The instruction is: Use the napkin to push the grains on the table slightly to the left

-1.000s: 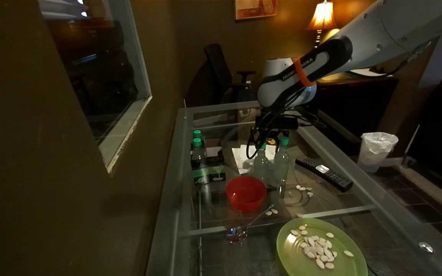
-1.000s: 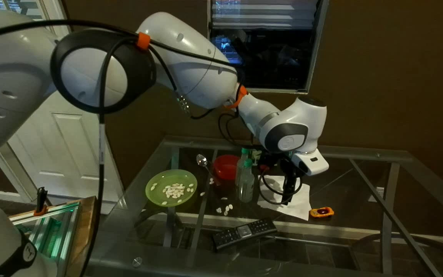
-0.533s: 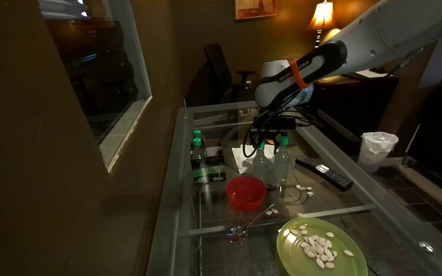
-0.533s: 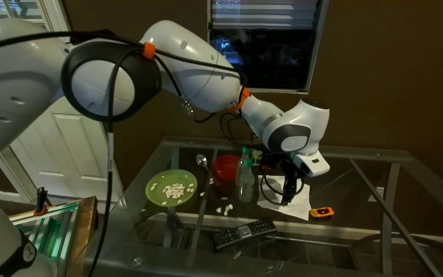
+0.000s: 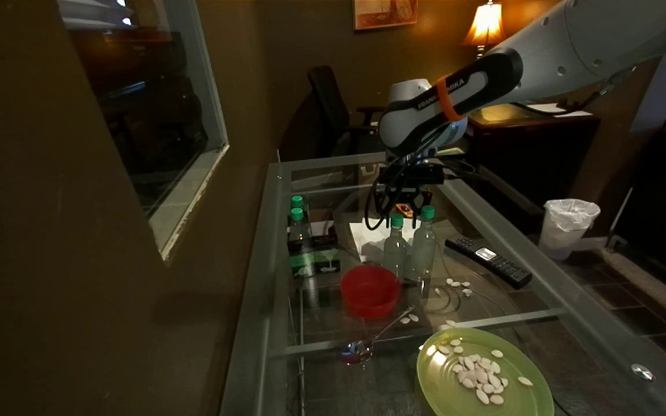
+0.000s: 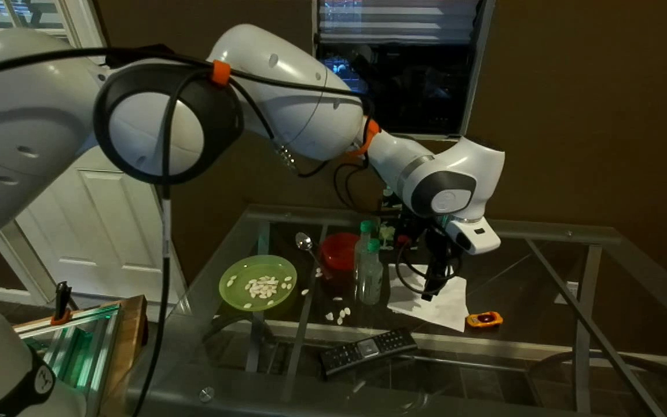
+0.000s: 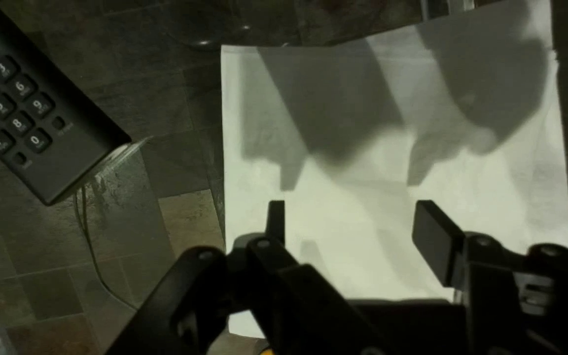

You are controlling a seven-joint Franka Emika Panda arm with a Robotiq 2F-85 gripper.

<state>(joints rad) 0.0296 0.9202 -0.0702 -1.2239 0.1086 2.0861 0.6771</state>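
1. Napkin (image 6: 448,306), white and lightly creased, lies spread out on the glass-panelled surface (image 5: 269,242); seen in an exterior view, it is right of two green-capped bottles (image 6: 371,284).
2. The tool (image 7: 348,219) hangs above the napkin; in the wrist view its fingers (image 7: 434,241) stand wide apart, with white napkin showing between them and shadows (image 7: 333,103) falling beyond.
3. Grains (image 6: 340,315) form a small pale scatter on the surface, left of the napkin and on the near side of the bottles.
4. Nearer than the grains, a black remote (image 6: 368,347) lies at a slant.
5. A yellow object (image 6: 484,319), too small to make out, sits just beside the napkin's right edge.
6. Left of the bottles stands a red bowl (image 6: 339,260), with a spoon (image 6: 304,241) on its left.
7. Leftmost on the surface, a green plate (image 6: 258,266) holds a heap of pale pieces (image 6: 262,288), and a few single ones lie closer to its rim.
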